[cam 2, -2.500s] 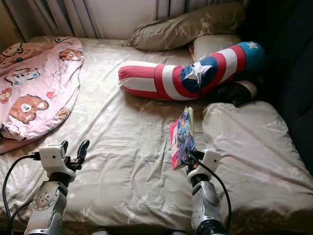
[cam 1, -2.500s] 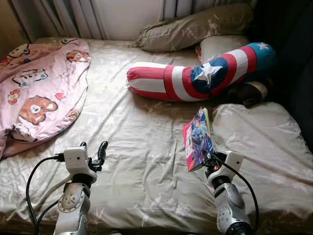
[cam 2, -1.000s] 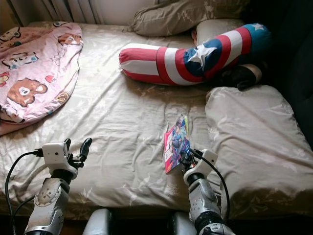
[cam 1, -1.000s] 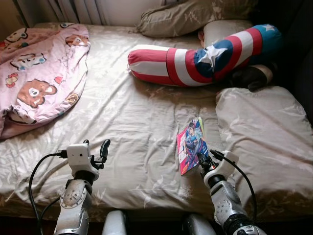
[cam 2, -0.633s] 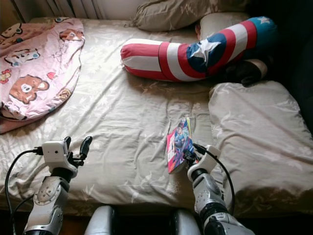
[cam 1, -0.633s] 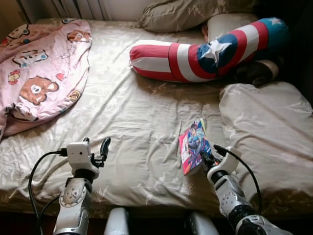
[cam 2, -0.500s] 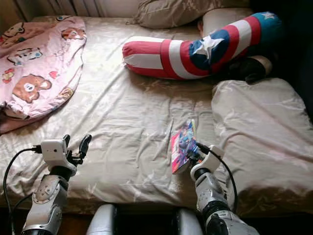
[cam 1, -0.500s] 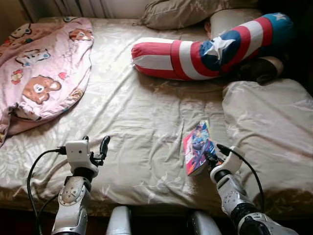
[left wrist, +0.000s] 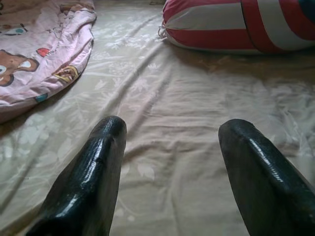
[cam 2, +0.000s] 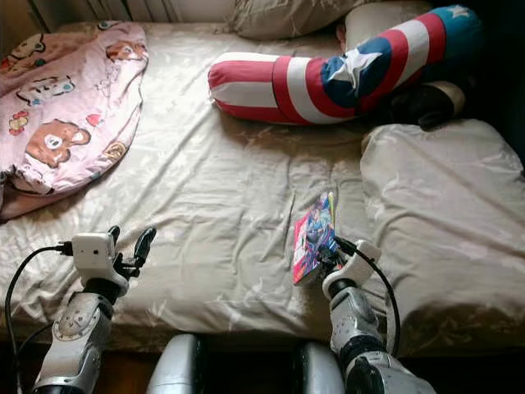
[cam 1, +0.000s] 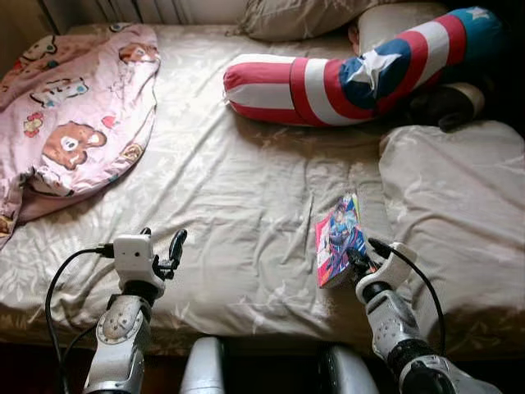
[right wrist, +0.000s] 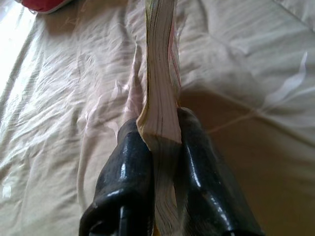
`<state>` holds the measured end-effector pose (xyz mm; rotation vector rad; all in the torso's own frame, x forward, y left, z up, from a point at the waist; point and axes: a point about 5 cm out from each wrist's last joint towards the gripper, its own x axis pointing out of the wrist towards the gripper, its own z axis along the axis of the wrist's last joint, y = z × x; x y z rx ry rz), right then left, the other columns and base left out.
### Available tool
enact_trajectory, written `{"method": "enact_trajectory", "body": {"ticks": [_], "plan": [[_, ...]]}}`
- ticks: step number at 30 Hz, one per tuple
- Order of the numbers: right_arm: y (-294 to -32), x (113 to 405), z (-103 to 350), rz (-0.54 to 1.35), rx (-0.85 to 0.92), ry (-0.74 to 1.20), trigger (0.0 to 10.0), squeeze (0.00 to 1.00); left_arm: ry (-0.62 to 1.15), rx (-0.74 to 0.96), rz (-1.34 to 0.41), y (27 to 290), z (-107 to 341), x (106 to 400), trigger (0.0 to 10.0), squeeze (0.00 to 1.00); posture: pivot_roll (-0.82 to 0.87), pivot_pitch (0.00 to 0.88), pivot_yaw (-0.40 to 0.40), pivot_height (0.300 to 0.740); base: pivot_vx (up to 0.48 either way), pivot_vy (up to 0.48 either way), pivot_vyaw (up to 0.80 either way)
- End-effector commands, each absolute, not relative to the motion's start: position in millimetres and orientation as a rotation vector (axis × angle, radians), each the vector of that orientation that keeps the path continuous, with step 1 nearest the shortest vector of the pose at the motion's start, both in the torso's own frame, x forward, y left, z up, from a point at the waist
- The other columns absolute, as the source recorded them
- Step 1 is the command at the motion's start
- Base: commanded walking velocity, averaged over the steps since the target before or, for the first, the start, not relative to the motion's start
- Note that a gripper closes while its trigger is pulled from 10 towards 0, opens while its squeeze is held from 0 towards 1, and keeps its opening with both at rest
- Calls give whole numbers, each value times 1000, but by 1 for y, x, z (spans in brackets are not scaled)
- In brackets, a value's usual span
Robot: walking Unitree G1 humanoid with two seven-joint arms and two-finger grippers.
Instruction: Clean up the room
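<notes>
A thin comic book [cam 1: 339, 240] with a colourful cover stands on edge over the beige bed sheet [cam 1: 238, 197], near the bed's front edge. My right gripper [cam 1: 358, 264] is shut on its lower end. In the right wrist view the book's page edge [right wrist: 160, 88] runs between the two black fingers [right wrist: 125, 172]. Over the front left of the bed my left gripper [cam 1: 161, 249] is open and holds nothing. Its two fingers [left wrist: 93, 172] stand wide apart above the sheet in the left wrist view.
A pink bear-print blanket [cam 1: 70, 107] lies at the back left. A long red, white and blue star bolster [cam 1: 344, 78] lies across the back, with beige pillows [cam 1: 303, 16] behind it. A beige folded duvet [cam 1: 451, 213] covers the right side. Dark furniture stands far right.
The camera has tilted down and moved closer. My right gripper has lowered the book from upright above the bed to close over the sheet. The left gripper stays open.
</notes>
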<state>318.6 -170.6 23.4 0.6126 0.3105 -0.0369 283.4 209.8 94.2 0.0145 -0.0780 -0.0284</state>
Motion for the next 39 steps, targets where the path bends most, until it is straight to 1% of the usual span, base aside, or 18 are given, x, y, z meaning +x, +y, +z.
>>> {"method": "enact_trajectory", "body": {"ticks": [1,5,10,18,21,24,27,31,34,37,39], "plan": [[-170,319,25,-32,626,296,10000,0,-69,25,-27,213,94,280,10000,0,200,216,46,627,0,0,0],[-169,322,27,-16,640,292,10000,0,-69,31,-31,214,95,279,10000,0,206,210,50,627,0,0,0],[-166,326,33,34,704,270,10000,0,-68,37,-33,215,96,276,10000,0,224,207,57,627,0,0,0],[-166,335,44,69,755,233,10000,0,-53,57,-32,222,98,268,10000,0,247,225,82,627,0,0,0],[-171,336,46,47,742,225,10000,0,-48,62,-31,223,98,268,10000,0,248,231,86,627,0,0,0],[-178,333,41,6,715,268,10000,0,-42,65,-33,223,99,267,10000,0,254,238,92,627,0,0,0],[-178,330,35,27,666,325,10000,0,-36,68,-35,224,99,265,10000,0,256,244,94,627,0,0,0],[-178,330,37,48,693,315,10000,0,-31,70,-34,226,99,263,10000,0,260,249,96,627,0,0,0],[-187,329,36,-11,673,319,10000,0,-27,71,-33,227,99,262,10000,0,261,252,95,627,0,0,0],[-199,323,28,-109,597,390,10000,0,-26,70,-33,227,100,262,10000,0,257,257,95,627,0,0,0],[-205,320,26,-138,586,398,10000,0,-24,68,-37,226,99,262,10000,0,252,260,96,627,0,0,0]]}}
